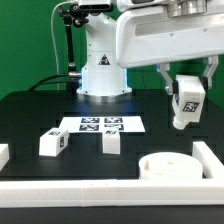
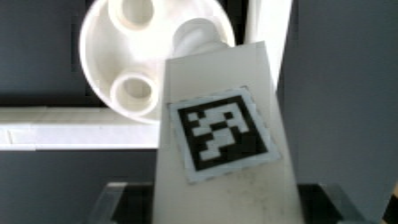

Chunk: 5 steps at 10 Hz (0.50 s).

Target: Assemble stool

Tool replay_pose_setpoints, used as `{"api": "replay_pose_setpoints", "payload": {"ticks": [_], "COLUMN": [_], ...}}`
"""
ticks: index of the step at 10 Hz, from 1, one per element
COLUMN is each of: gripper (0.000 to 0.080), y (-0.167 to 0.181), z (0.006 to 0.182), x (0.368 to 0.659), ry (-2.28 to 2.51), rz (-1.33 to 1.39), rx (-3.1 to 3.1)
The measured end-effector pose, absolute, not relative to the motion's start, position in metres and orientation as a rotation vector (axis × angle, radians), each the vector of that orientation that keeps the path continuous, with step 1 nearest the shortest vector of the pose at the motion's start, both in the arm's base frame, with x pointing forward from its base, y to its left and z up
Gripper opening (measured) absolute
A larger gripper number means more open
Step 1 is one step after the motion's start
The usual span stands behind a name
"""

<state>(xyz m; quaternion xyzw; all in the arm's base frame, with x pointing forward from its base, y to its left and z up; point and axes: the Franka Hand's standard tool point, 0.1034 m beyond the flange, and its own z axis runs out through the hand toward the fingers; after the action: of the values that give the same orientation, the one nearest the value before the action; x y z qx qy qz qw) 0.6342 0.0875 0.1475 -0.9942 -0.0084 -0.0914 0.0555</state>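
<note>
My gripper (image 1: 186, 84) is shut on a white block leg (image 1: 187, 102) with a black-and-white tag, holding it in the air at the exterior view's right. The leg hangs tilted above the round white seat (image 1: 168, 166), which lies on the black table near the front rail. In the wrist view the held leg (image 2: 221, 130) fills the middle between my dark fingers (image 2: 125, 196). Beyond it I see the seat (image 2: 150, 52) with round holes in its face. Two more legs (image 1: 53, 143) (image 1: 111, 142) lie on the table left of the seat.
The marker board (image 1: 100, 125) lies flat in front of the robot base (image 1: 102, 70). Long white border rails run along the front (image 1: 90, 191) and the right side (image 1: 211, 155), with a short piece at the left edge (image 1: 3, 155).
</note>
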Motion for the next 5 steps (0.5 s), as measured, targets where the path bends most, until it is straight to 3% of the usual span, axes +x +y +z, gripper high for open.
{"api": "replay_pose_setpoints", "payload": {"ticks": [3,5], "gripper": [0.0328,0.0328], "y": [0.087,0.091], "z": [0.135,0.124], "x": [0.64,0.646], "ry": [-0.015,-0.025], "rz": [-0.6,-0.672], "rx": [-2.969,-2.953]}}
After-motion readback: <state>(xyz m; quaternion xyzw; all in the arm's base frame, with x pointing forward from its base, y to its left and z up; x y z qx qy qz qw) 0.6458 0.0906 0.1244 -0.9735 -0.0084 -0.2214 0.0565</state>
